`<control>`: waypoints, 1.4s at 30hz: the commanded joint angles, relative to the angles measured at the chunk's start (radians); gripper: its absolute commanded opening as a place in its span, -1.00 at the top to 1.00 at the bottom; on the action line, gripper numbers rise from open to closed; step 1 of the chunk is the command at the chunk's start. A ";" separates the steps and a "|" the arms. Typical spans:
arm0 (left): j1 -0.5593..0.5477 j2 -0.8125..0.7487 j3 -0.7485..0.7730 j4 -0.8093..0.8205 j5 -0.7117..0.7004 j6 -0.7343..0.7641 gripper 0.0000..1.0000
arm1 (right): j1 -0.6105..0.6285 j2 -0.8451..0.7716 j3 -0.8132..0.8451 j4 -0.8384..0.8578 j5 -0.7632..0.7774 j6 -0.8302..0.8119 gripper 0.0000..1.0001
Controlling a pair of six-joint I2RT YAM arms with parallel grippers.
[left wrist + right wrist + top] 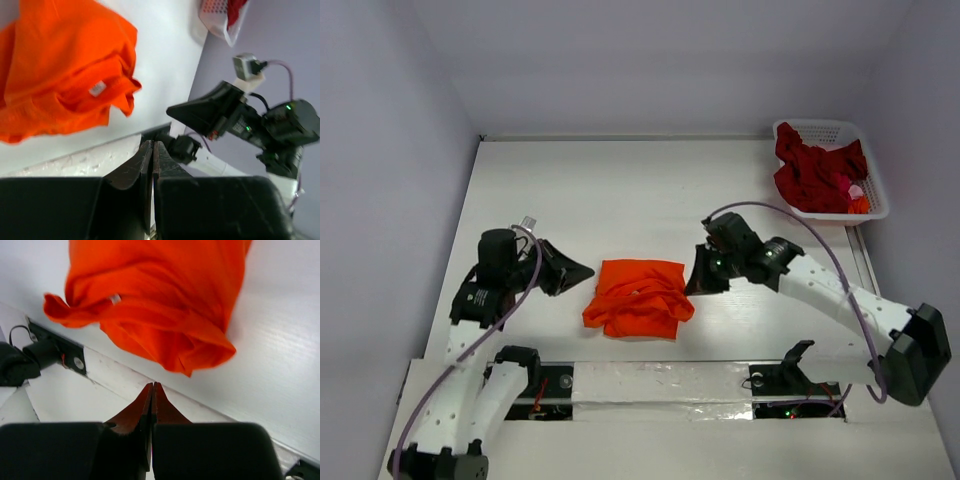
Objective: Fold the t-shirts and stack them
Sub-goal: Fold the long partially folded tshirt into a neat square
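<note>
An orange t-shirt [638, 298] lies roughly folded and rumpled on the white table, between the two arms. Its small white label [97, 88] shows in the left wrist view. My left gripper [586, 269] hovers just left of the shirt, jaws shut on nothing. My right gripper [692, 287] sits just right of the shirt, also shut and empty. The wrist views show the same cloth [160, 300] ahead of the closed fingertips of the left gripper [152, 143] and the right gripper [152, 384], not touching it. A crimson red t-shirt [810, 170] lies bunched in the basket.
A white latticed basket [870, 160] stands at the back right corner, holding red cloth and small pink and orange bits. Purple-grey walls close in the table on three sides. A taped white strip [660, 385] runs along the near edge by the arm bases.
</note>
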 commanded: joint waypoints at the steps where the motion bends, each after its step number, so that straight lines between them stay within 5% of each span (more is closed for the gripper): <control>1: -0.002 0.127 -0.017 0.215 -0.071 0.009 1.00 | 0.009 0.131 0.135 0.038 0.041 -0.053 1.00; 10: -0.024 0.362 -0.028 0.459 -0.097 0.063 1.00 | 0.009 0.462 0.316 0.106 -0.008 -0.083 1.00; 26: -0.313 0.643 -0.115 0.683 -0.170 -0.008 1.00 | 0.009 0.411 0.205 0.115 0.004 -0.078 1.00; 42: -0.313 0.889 -0.146 0.809 -0.163 -0.013 1.00 | 0.130 0.406 0.195 0.107 0.072 -0.057 1.00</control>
